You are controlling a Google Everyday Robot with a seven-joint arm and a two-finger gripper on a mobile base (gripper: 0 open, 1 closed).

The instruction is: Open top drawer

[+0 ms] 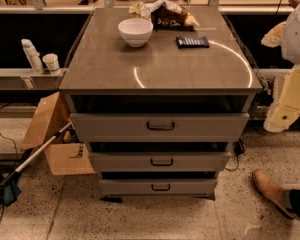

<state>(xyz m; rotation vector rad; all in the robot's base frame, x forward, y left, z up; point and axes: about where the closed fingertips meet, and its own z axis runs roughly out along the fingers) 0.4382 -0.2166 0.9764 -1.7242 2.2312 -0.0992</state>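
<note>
Grey top drawer (160,126), gripper (282,115) at right edge

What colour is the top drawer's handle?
The handle is dark, nearly black; camera view. Pincer sits at right edge.

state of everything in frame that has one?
top drawer: not pulled out, no interior showing
middle drawer: same
bottom drawer: same
white bowl: upright, looks empty
snack bag: crumpled, lying down
gripper: beside top drawer's right end, not touching
</note>
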